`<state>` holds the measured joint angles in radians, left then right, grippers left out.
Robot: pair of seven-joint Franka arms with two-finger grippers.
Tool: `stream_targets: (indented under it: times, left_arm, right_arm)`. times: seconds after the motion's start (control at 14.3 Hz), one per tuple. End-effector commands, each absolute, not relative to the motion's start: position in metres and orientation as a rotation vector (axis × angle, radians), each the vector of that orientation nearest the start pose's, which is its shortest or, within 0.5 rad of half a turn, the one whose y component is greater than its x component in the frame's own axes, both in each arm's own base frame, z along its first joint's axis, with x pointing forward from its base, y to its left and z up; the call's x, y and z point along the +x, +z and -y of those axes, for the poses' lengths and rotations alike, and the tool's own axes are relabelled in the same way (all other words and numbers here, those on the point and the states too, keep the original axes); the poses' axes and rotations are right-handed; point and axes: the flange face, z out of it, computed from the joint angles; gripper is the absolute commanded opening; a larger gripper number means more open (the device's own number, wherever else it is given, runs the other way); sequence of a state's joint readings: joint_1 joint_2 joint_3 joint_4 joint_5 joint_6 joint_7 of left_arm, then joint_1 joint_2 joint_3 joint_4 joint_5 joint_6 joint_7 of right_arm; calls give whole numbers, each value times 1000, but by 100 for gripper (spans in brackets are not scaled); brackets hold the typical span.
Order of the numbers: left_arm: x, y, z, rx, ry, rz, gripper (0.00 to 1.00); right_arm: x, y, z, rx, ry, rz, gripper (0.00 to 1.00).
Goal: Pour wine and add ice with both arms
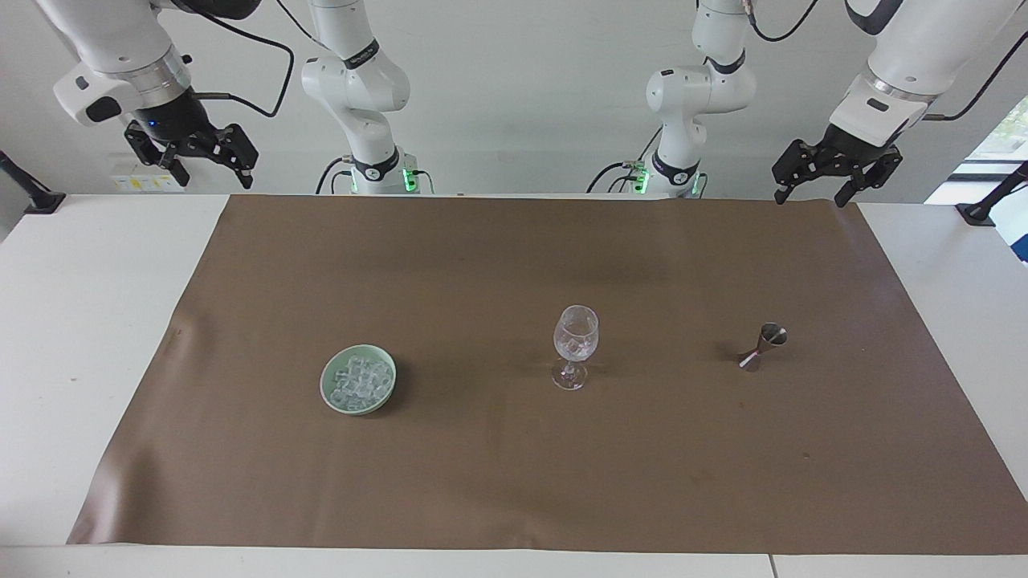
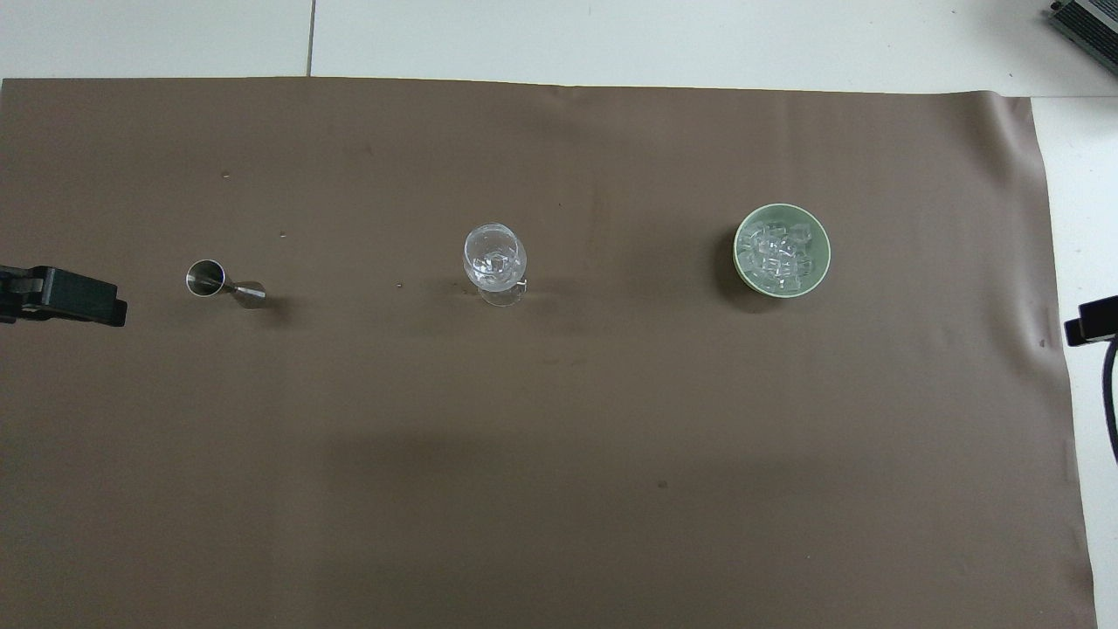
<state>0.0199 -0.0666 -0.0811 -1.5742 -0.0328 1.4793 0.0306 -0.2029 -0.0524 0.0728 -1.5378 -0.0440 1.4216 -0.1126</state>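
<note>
A clear wine glass [image 1: 575, 343] stands mid-mat, also seen in the overhead view [image 2: 494, 259]; clear chunks seem to lie in it. The ice [image 1: 360, 379] is heaped in a pale green bowl [image 1: 325, 385] toward the right arm's end, ice [image 2: 777, 253] and bowl [image 2: 825, 253] also showing from overhead. A steel jigger [image 1: 763, 345] stands toward the left arm's end, also in the overhead view [image 2: 218, 284]. My left gripper [image 1: 809, 197] hangs open and empty over the mat's left end. My right gripper [image 1: 213, 175] hangs open and empty over the white table at its end.
A brown mat [image 1: 482, 265] covers most of the white table [image 1: 96, 321]. In the overhead view only the tips of the left gripper [image 2: 61, 295] and right gripper [image 2: 1087, 319] show at the edges. A dark device [image 2: 1087, 22] sits at the table's corner.
</note>
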Motion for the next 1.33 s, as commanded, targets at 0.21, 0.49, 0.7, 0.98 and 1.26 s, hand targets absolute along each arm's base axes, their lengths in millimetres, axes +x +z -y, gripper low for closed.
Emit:
stream_targets:
  times: [0.21,0.49,0.7,0.98,1.26]
  left_arm:
    - [520,657,36,-3174,40,-152,100]
    - [520,657,36,-3174,40,-152,100]
    - [520,657,36,-3174,40,-152,100]
    - [520,657,36,-3174,40,-152,100]
    - [520,657,36,-3174,40,-152,100]
  right_arm:
    - [520,659,71,-3166,8,-5,100]
    - [521,661,69,-3168,-14,-56,100]
    - [520,666,65,-3167,-24,-49,100]
    - [516,677,65,-3171,-46,-50,100]
    - [517,677,58,-3175,-53,-26,100]
